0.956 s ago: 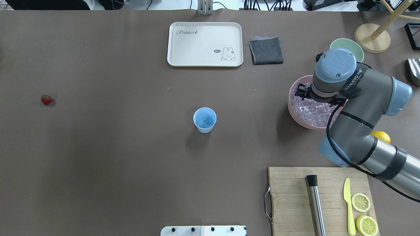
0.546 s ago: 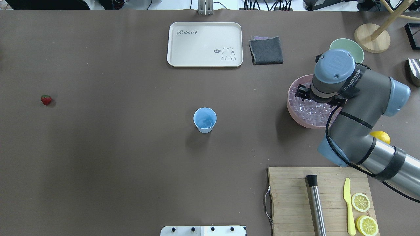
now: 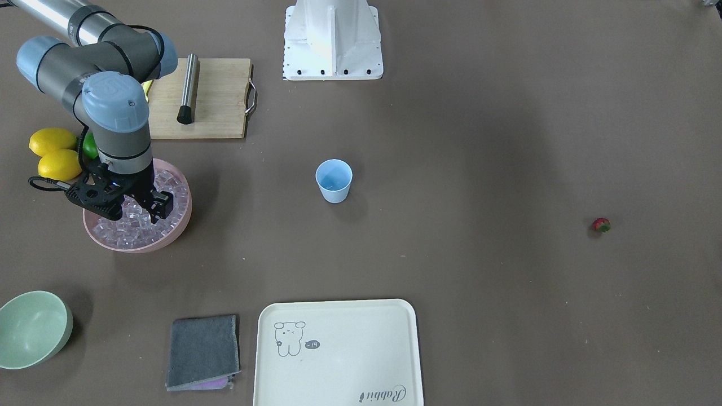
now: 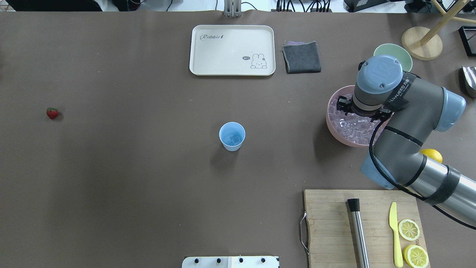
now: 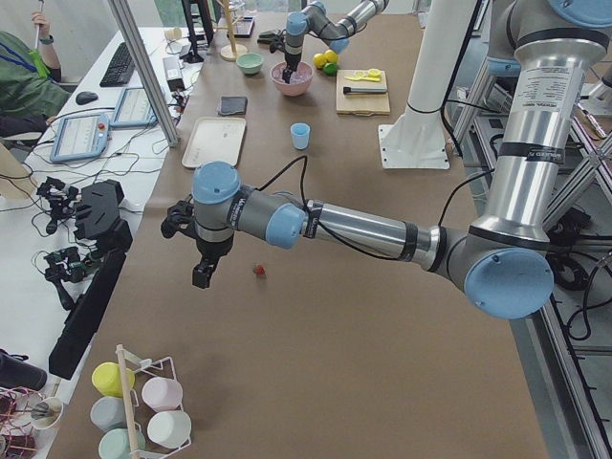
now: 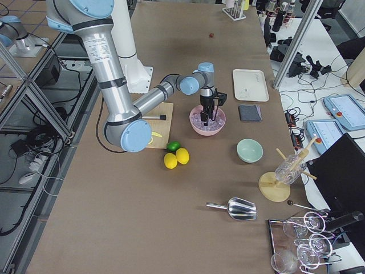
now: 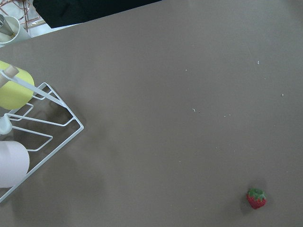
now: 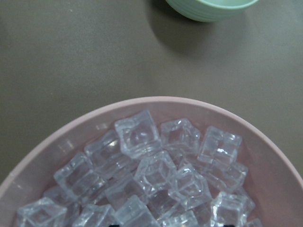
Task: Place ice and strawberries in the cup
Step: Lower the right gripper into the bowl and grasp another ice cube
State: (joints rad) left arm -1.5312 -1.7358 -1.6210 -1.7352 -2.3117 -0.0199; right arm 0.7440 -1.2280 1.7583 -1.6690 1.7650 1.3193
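Ice [image 8: 137,137] fills the pink bowl [image 8: 156,100]; the right gripper [image 3: 135,211], fingers spread, hangs low among it. Straddle one top cube squarely (glassy, likely slippery), close gently, lift clear toward the light-blue cup [image 4: 232,136].

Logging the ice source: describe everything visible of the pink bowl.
The pink bowl is round, shallow, smooth and plastic-looking. It stands upright on the brown table near two lemons. Clear ice cubes fill much of it. The right gripper reaches down into it, open, dipping among the cubes; contact with the bowl itself cannot be told.
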